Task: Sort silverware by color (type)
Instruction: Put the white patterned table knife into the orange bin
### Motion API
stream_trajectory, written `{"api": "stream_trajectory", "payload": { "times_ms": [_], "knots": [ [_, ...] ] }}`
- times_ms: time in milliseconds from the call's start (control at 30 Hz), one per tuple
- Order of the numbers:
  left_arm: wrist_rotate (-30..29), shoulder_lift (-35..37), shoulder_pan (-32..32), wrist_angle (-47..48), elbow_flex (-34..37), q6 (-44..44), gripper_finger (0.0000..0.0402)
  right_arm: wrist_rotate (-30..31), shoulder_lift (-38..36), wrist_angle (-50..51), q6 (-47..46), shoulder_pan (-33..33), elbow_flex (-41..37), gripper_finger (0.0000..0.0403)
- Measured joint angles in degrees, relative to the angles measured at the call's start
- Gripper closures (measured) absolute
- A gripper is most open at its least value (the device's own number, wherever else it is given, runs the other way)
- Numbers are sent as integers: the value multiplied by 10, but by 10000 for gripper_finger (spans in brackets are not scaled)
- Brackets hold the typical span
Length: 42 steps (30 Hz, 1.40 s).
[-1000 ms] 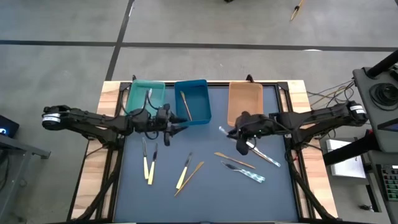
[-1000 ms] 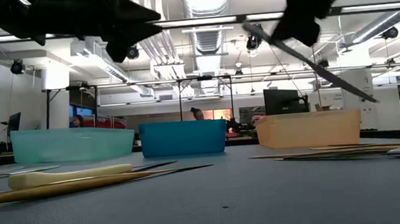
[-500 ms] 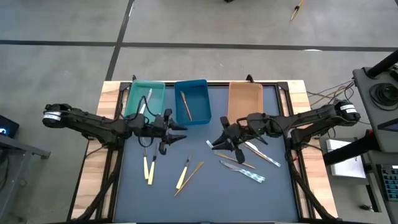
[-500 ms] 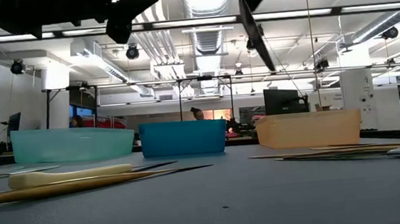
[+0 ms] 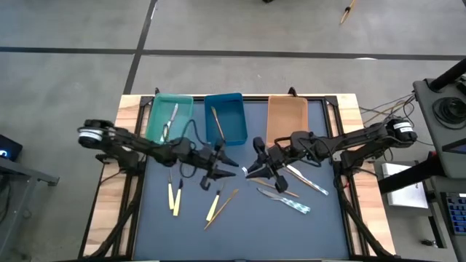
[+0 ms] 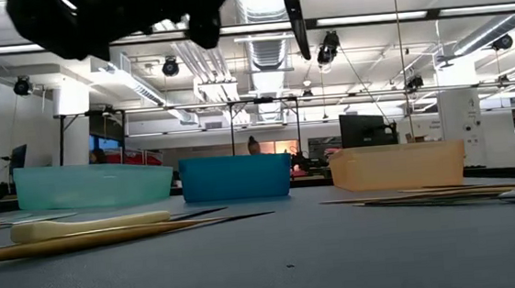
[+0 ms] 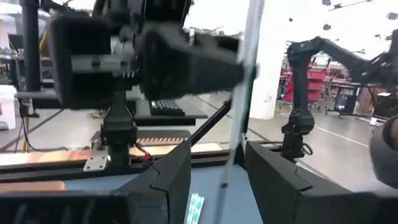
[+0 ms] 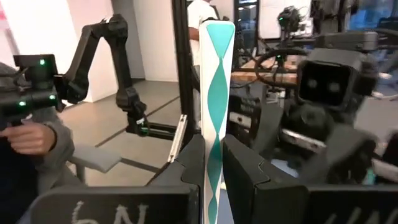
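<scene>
Handoff looks likely mid-table: right gripper (image 5: 255, 169) is pinched on a blue-patterned utensil (image 8: 216, 106), held toward 9 o'clock where the left gripper (image 5: 229, 166) moves in with fingers parted, probably because the teal tray (image 5: 155, 116) sits on that side.

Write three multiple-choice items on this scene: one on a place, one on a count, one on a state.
1. The blue tray sits: A between the teal tray and the orange tray; B at the row's left end; C at its right end.
2. Trays in all: A two; B three; C four.
3. The right gripper is: A open and empty; B shut on the patterned-handle utensil; C out of view.

A, it is the middle tray; B, three stand side by side; B, its fingers clamp the handle.
</scene>
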State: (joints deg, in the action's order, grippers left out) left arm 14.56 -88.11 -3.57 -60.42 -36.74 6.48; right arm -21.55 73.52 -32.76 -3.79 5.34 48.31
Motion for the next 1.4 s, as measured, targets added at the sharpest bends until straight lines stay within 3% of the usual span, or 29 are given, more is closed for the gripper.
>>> {"api": "stream_trajectory", "payload": {
  "times_ms": [67, 200, 500, 700, 1033, 1200, 1400],
  "knots": [
    [13, -30, 0, -1, -24, 0, 267, -1, 0, -7, 0, 0, 0, 374],
    [97, -74, 0, -6, -63, 0, 267, -1, -1, -8, 0, 0, 0, 374],
    [152, -135, 0, -6, -130, 17, 267, -1, -1, -19, 10, 0, 0, 374],
    [153, -143, 1, -10, -130, 17, 290, -14, -1, -23, 13, 0, 0, 374],
    [145, -143, 1, -9, -127, 19, 394, -14, -1, -23, 22, 0, 0, 374],
    [136, -142, 0, -9, -126, 19, 400, -16, -1, -23, 18, 0, 0, 363],
    [111, -140, 1, -2, -126, 20, 401, -7, -3, -18, -9, -5, 0, 316]
  ]
}}
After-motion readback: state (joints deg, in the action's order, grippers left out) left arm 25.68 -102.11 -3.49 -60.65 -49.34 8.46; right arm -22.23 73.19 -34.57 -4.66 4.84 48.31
